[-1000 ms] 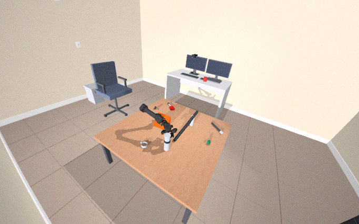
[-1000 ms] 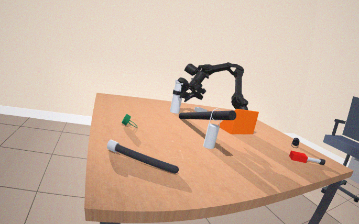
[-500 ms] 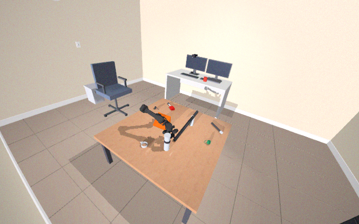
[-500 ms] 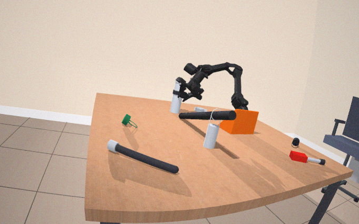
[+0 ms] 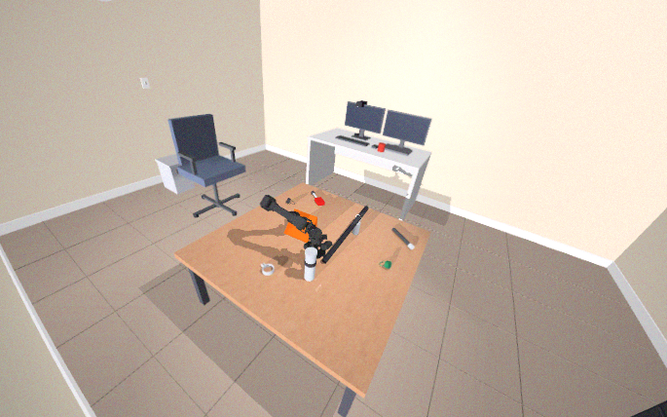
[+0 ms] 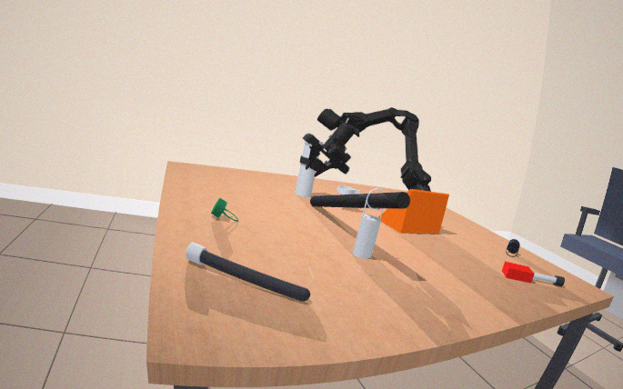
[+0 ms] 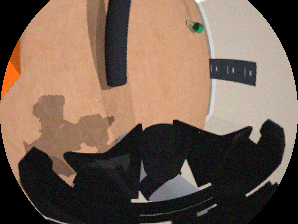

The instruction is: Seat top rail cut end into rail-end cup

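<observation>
- At the far side of the wooden table (image 6: 275, 309), the black parallel-jaw gripper (image 6: 317, 162) is clamped on something at the tall pale-grey post (image 6: 305, 178), apparently the dark brace band (image 6: 305, 161) or its cup; the exact part is hidden.
- Risk, as I judge it: pulling here could drag the band down from the post cap, or twist the cup off the rail's line.
- The long black round top rail (image 6: 359, 200) slopes down through the wire loop on the shorter grey post (image 6: 366, 234), its left cut end near the tall post, not seated.

Gripper (image 6: 314, 161) apparently clamped on rail-end cup at post (image 6: 305, 179).
</observation>
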